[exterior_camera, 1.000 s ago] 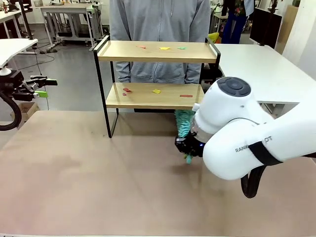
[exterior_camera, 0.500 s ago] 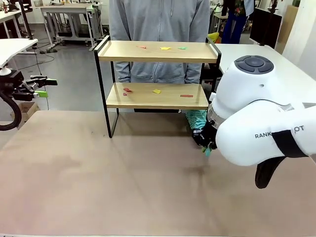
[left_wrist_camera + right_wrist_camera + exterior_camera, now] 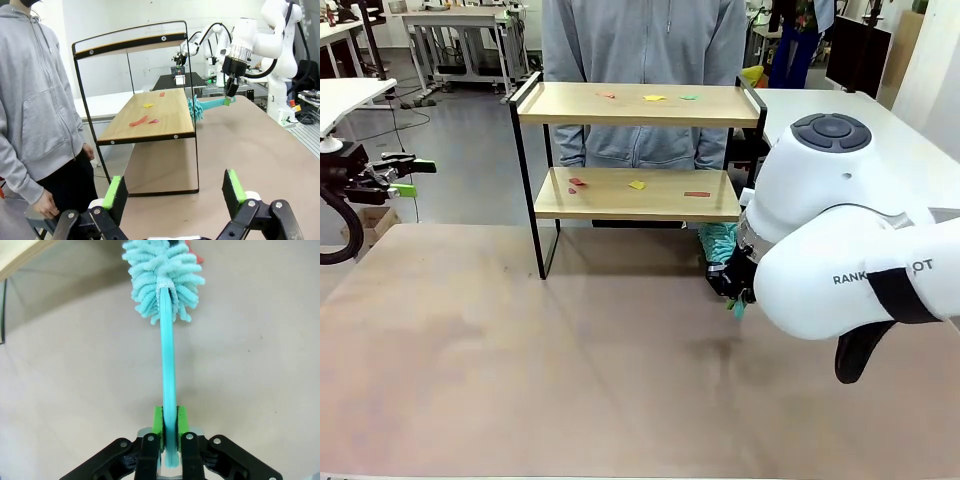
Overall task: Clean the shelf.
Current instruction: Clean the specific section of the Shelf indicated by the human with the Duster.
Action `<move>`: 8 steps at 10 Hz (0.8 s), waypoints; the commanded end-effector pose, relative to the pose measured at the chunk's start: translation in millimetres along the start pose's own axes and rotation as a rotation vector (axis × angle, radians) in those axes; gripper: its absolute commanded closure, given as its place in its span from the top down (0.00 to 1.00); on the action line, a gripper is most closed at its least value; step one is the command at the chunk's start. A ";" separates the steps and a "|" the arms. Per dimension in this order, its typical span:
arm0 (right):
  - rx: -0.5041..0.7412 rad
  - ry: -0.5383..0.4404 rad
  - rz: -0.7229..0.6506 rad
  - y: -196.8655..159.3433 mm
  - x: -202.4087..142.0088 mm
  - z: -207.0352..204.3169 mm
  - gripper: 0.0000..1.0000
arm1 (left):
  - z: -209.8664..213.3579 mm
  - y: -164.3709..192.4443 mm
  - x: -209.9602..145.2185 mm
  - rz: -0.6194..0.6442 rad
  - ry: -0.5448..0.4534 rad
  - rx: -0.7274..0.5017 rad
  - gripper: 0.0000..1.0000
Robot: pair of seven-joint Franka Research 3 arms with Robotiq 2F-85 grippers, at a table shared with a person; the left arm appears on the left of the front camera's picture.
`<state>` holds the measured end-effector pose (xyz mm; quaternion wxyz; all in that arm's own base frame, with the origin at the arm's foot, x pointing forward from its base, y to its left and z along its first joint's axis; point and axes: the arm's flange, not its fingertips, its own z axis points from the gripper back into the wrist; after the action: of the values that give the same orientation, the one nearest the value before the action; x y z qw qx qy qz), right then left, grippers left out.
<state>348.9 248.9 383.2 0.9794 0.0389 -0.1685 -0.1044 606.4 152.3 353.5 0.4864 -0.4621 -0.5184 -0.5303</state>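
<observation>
Pinching a teal duster (image 3: 162, 275) over the tan tabletop (image 3: 520, 380) beside the shelf (image 3: 635, 195), right claw (image 3: 169, 420); left claw (image 3: 175, 192) spread.

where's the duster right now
Front view, right of centre: the duster is clamped in the right claw, its head off the shelf's lower right corner.

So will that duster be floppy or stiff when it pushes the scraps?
The duster handle is likely stiff: it juts straight out of the right gripper without sagging. Its fluffy head looks soft, so should give on contact.
</observation>
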 end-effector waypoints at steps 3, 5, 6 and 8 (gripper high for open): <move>0.072 -0.107 0.087 -10.3 -12.3 32.1 0.14 | 0.1 -0.4 2.4 -0.006 -0.002 -0.001 1.00; 0.099 -0.110 0.107 -15.7 -13.0 42.3 0.14 | 0.1 -0.4 2.4 -0.006 -0.002 -0.001 1.00; 0.096 -0.109 0.105 -18.0 -12.7 45.1 0.14 | 0.1 -0.4 2.4 -0.006 -0.002 -0.001 1.00; 0.137 -0.072 0.177 -23.1 -14.3 51.0 0.14 | 0.1 -0.4 2.4 -0.006 -0.002 -0.001 1.00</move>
<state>337.8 254.3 428.0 0.9724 0.0620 -0.2212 -0.0402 606.4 152.3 353.6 0.4864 -0.4620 -0.5184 -0.5303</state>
